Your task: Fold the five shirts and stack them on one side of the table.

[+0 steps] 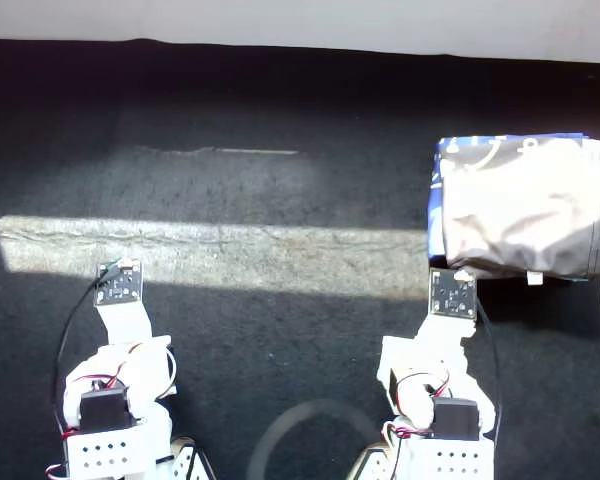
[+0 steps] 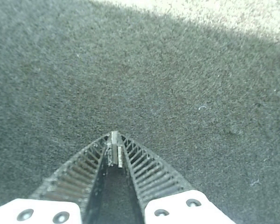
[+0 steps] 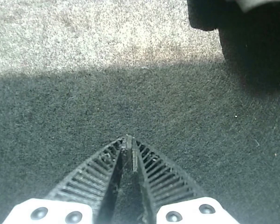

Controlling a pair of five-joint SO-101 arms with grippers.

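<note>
A stack of folded shirts lies at the table's right side, a pale grey one on top and a blue one showing beneath along its left and far edges. My right gripper is shut and empty over the dark felt, just in front of the stack's near left corner. In the high view that arm sits folded back near the front edge. My left gripper is shut too, holding nothing, above bare felt; its arm rests at the front left.
Dark felt covers the table, crossed by a bright band of sunlight running left to right. A pale wall borders the far edge. A faint ring shape shows at the front between the arm bases.
</note>
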